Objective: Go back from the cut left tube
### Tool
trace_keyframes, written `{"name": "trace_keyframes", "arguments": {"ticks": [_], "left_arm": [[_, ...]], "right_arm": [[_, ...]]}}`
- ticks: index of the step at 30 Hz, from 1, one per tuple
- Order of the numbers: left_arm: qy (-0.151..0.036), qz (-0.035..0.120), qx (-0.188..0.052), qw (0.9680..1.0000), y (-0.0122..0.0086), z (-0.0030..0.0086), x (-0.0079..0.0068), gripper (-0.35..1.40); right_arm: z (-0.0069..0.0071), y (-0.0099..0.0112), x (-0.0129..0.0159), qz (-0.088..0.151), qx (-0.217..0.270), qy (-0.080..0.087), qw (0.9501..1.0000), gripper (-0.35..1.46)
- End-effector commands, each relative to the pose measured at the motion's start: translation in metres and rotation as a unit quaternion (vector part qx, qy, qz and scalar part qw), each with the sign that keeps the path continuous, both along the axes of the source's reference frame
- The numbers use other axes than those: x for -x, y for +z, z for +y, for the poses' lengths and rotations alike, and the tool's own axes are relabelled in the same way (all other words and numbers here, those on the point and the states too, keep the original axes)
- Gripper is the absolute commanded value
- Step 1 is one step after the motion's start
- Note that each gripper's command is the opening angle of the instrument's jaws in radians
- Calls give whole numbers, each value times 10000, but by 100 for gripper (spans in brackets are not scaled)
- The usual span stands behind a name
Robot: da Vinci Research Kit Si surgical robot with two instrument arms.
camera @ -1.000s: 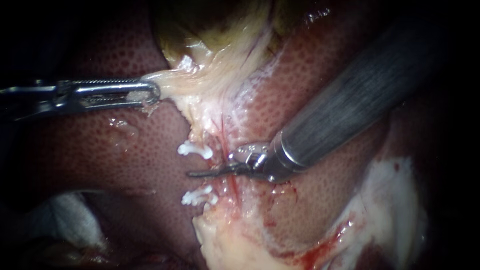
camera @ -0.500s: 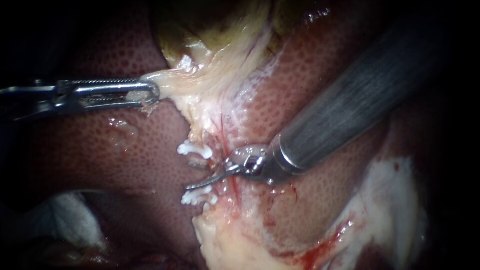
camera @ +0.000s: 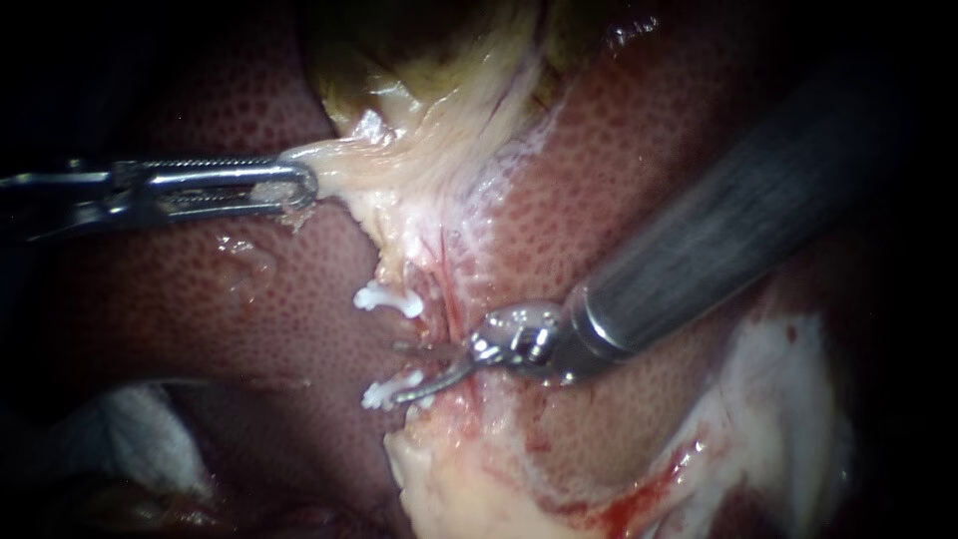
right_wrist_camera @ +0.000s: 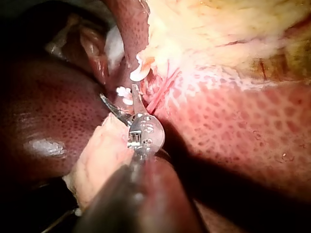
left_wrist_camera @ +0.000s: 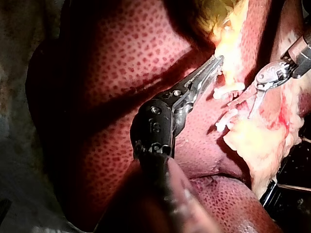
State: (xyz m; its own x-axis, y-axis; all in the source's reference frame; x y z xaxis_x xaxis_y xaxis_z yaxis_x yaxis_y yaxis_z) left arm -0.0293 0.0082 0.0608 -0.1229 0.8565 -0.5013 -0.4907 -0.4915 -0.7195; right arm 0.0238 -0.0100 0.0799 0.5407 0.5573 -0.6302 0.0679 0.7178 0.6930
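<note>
Retreat step: right instrument (camera: 397,373) has blades spread at gap in cut left tube (camera: 427,317), near centre, between upper clip (camera: 387,297) and lower clip (camera: 391,392). Best move, likely: bring blades together, then slide out along shaft toward 2 o'clock, clear of both clips. Left instrument (camera: 304,187), at 10 o'clock, pinches pale tissue (camera: 349,165). Tube's long axis runs 12 to 6 o'clock, cut ends facing.

Endoscope close over the liver (camera: 249,299), wrist cameras from opposite sides, all sharing the clips (camera: 389,299).

Small number-like marking on the left instrument's black joint
</note>
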Motion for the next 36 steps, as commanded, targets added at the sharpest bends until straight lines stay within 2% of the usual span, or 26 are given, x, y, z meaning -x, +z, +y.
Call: {"name": "trace_keyframes", "arguments": {"ticks": [1, 3, 7, 12, 15, 18, 27, 33, 36], "left_arm": [[-9, 8, 1, 10000, 1, 0, 0, -35], [-10, 9, 1, 10000, 1, 0, 0, -35], [-11, 10, 1, 10000, 1, 0, 0, -35], [-11, 10, 0, 10000, 1, 0, -1, -35], [-12, 10, 1, 10000, 1, 0, 0, -35], [-13, 11, 2, 10000, 1, 0, 0, -35], [-49, 45, 33, 10000, 9, -4, 9, -35], [25, -10, 37, 10000, 32, -8, 28, -35], [83, -36, 34, 10000, 47, -10, 43, -35]], "right_arm": [[2, -2, 7, -31, 170, 82, 9998, 141], [5, -8, 26, -96, 345, 202, 9992, 143], [21, -24, 66, -124, 512, 237, 9983, 143], [49, -49, 117, -155, 728, 406, 9964, 143], [65, -61, 138, -174, 815, 552, 9950, 143], [74, -71, 149, -191, 923, 686, 9932, 143], [74, -84, 151, -117, 1038, 670, 9923, 143], [73, -85, 151, -61, 1159, 597, 9914, 143], [73, -86, 151, -60, 1160, 595, 9915, 143]]}}
